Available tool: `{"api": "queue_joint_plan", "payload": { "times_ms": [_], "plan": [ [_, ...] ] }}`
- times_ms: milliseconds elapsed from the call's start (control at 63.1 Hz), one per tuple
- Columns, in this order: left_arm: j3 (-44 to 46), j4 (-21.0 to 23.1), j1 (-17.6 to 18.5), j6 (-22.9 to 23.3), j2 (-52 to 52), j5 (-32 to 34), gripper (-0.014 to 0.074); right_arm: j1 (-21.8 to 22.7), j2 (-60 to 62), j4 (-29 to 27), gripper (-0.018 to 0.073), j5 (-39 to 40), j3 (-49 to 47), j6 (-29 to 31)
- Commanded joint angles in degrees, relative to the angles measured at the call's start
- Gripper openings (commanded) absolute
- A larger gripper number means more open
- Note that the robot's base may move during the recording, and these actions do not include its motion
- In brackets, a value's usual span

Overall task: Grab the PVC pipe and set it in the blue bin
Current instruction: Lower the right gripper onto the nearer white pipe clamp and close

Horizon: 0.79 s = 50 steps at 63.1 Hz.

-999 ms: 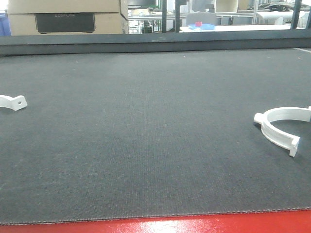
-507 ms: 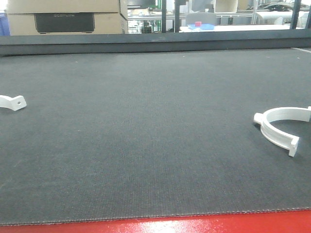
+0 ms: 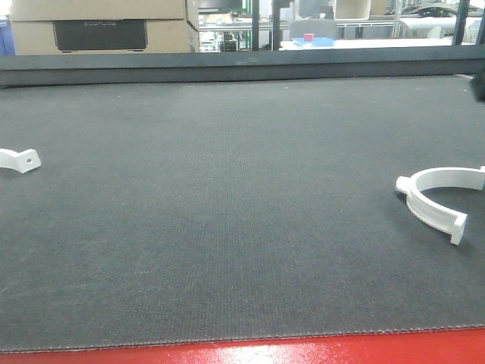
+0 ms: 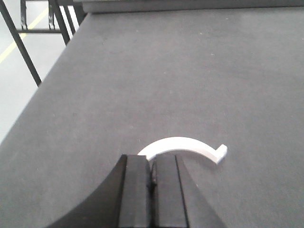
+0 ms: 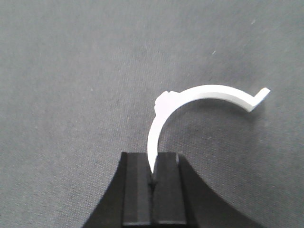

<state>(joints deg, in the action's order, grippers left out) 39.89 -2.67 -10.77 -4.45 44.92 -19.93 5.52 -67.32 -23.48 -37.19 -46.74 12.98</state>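
**Pre-grasp alignment over two pipe clamps**

Workspace: a dark grey woven mat [image 3: 227,212] covers the table, with a glossy red table edge [image 3: 227,353] along its near side and brown cardboard boxes [image 3: 98,23] beyond its far left corner. No blue bin can be identified with certainty in any view.

Left gripper [image 4: 153,161]: the two black fingers are pressed together with no gap and nothing clamped between them. It hangs above the mat with the left white plastic C-shaped PVC pipe [image 4: 185,142] just beyond its tips, the near end of the arc hidden behind them. In the front view only one tab end of this piece [image 3: 19,159] shows, at the left margin.

Right gripper [image 5: 153,159]: likewise closed and, judging by the front view, empty. The right white plastic C-shaped PVC pipe [image 5: 209,91] seems to run into the seam between the fingers, yet the front view shows it [image 3: 415,199] lying free and flat at the right of the mat.

Interpretation: each wrist appears centred over one clamp so that the thin arc lines up with the finger seam. A pinch across that wall would first require the fingers to part.
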Motion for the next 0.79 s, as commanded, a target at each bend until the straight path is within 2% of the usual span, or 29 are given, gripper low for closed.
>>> {"api": "queue_joint_plan", "payload": {
  "times_ms": [0, 95, 174, 222, 301, 349, 444, 777],
  "plan": [
    [0.74, -0.65, -0.99, 0.19, 1.35, 3.35, -0.0109, -0.40, -1.61, -0.24, -0.0046, 1.18, -1.14, 1.09],
    [2.19, -0.55, -2.81, 0.32, 3.66, 0.99, -0.0047, -0.54, -3.26, -0.24, 0.0106, 0.48, -2.39, 1.66],
    [3.76, 0.02, -4.39, 0.44, 6.09, -0.47, 0.0067, -0.54, -4.38, -0.24, 0.0240, -0.22, -3.27, 1.66],
    [4.32, 0.75, -5.12, 0.44, 7.22, -0.60, 0.0123, -0.54, -5.12, 0.11, 0.0277, -0.23, -3.40, 1.79],
    [5.25, 1.19, -5.97, 0.44, 9.15, 0.07, 0.0201, -0.54, -6.27, 0.23, 0.0285, -0.49, -3.40, 1.79],
    [5.45, 1.19, -6.19, 0.44, 10.19, 1.09, 0.0218, -0.59, -6.99, 0.23, 0.0285, -0.99, -3.40, 1.79],
    [5.45, 1.19, -6.19, 0.44, 12.25, 2.89, 0.0213, -0.59, -8.23, 0.23, 0.0285, -2.00, -3.40, 1.79],
    [5.45, 3.58, -6.19, 0.44, 17.76, 1.66, 0.0213, -0.59, -13.95, 0.36, 0.0281, -5.26, -3.94, 1.79]
  ]
}}
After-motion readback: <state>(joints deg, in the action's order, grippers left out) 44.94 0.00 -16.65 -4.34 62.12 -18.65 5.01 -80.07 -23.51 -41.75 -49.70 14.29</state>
